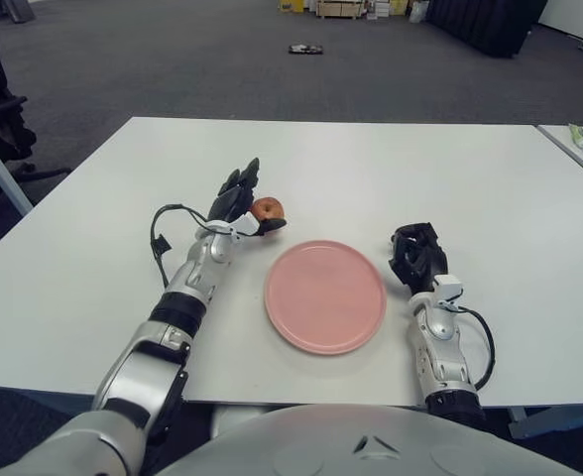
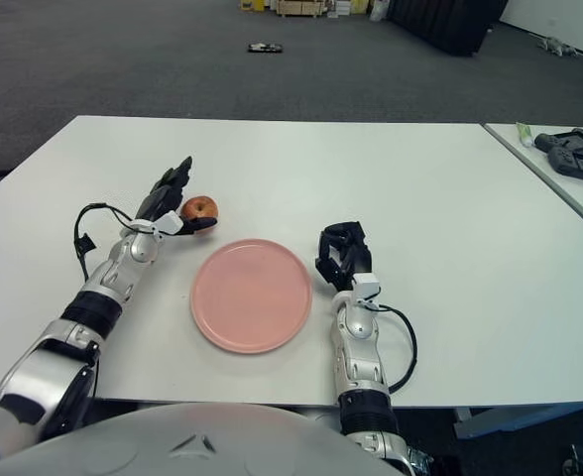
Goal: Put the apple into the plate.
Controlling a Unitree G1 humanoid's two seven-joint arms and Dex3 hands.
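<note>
Apple point(image 1: 266, 208) (unlabelled) sits against the open left robot hand point(image 1: 242, 203).

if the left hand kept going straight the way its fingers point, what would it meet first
Probably nothing: the left hand points up the table, which looks free that way. The apple sits just to its right, so depth is unclear.
</note>
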